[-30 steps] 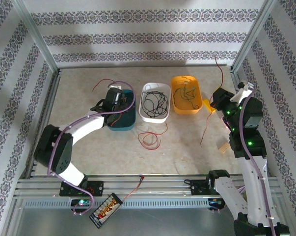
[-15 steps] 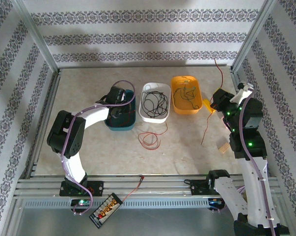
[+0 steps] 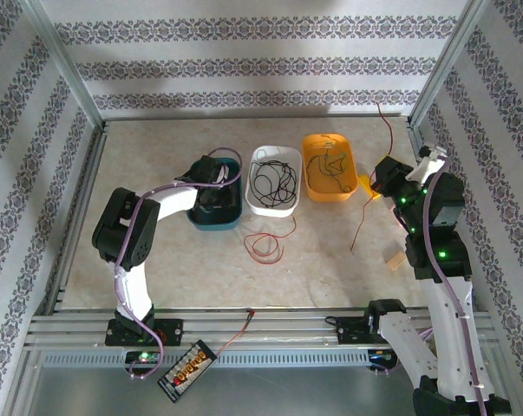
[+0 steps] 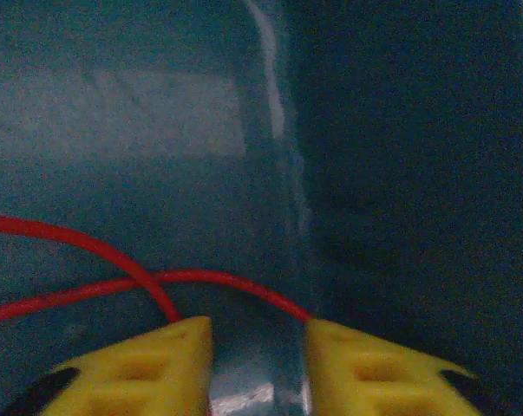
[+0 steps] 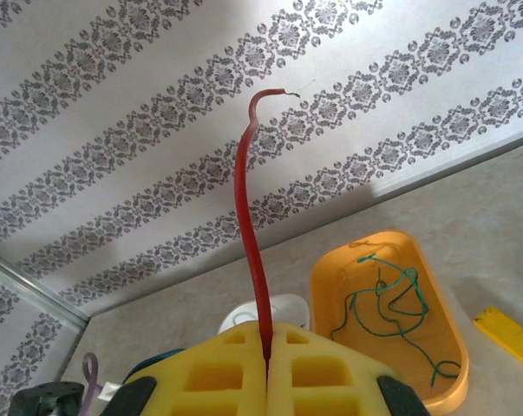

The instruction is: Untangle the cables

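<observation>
Three trays sat in a row on the pale surface (image 3: 157,260), each just beside the next: a teal tray (image 3: 216,223) on the left, a white tray (image 3: 272,207) in the middle and an orange tray (image 3: 332,197) on the right. My left gripper (image 3: 211,192) was down inside the teal tray. In my left wrist view its yellow fingers (image 4: 148,364) stood apart, with bare tray floor in the gap and nothing pinched.

My right gripper (image 3: 371,191) hung near the orange tray's right side, pressed together on a long red cable (image 5: 248,217). The cable rose from between the fingers toward the striped wall (image 5: 114,113), and in the top view its other part trailed down toward the surface.

Black cables (image 3: 274,180) lay coiled in the white tray, and a green cable (image 5: 391,303) lay tangled in the orange tray. A looped red cable (image 3: 263,247) lay loose on the surface just in front of the white tray. A crossed red cable (image 4: 105,251) lay on the teal tray's floor, right at my left fingertips.
</observation>
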Controlling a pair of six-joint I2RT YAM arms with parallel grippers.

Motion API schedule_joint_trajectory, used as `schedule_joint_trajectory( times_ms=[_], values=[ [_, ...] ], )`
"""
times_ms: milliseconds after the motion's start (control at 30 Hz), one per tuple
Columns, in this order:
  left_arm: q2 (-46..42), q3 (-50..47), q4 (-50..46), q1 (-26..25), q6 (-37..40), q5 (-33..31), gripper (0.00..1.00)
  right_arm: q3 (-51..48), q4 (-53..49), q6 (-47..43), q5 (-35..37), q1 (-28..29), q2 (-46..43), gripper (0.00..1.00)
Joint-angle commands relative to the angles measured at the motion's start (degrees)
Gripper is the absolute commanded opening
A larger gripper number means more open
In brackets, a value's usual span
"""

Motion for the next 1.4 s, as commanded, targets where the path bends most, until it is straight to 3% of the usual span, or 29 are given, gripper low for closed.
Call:
schedule_joint_trajectory(
  times_ms=[0, 167, 333, 400, 567, 767, 1067, 1367],
  values=[
    [-8.8, -1.8, 4.7, 0.1, 2.5, -1.9, 0.47, 1.5, 1.6, -0.5, -2.4, 0.6, 0.0, 0.00],
    [-19.6, -3.5, 6.2, 0.2, 6.5, -7.5, 0.65, 1.4, 2.1, -0.2, -2.7, 0.7, 0.5, 0.00],
    [-25.1, -5.1, 0.5, 2.1, 8.4, -16.2, 0.76, 1.7, 2.2, -0.2, -3.0, 0.9, 1.0, 0.00],
    [-25.7, -6.6, -1.5, 4.8, 7.3, -17.1, 0.77, 1.8, 2.2, -0.4, -3.0, 0.9, 1.1, 0.00],
    [-26.0, -12.3, -1.8, 14.7, 2.1, -11.6, 0.78, 2.2, 2.0, -0.6, -3.3, 1.0, 1.4, 0.00],
    [-24.4, -15.5, -2.3, 21.1, -2.3, -10.0, 0.78, 1.9, 1.8, -0.4, -3.1, 1.0, 0.9, 0.00],
    [-19.6, -18.5, -1.7, 21.5, -4.0, -9.0, 0.73, 1.6, 1.7, -0.4, -2.9, 1.1, 1.2, 0.00],
    [-14.8, -16.3, -0.1, 20.2, -0.6, -11.7, 0.71, 1.1, 1.9, -0.4, -2.8, 1.1, 1.2, 0.00]
  ],
)
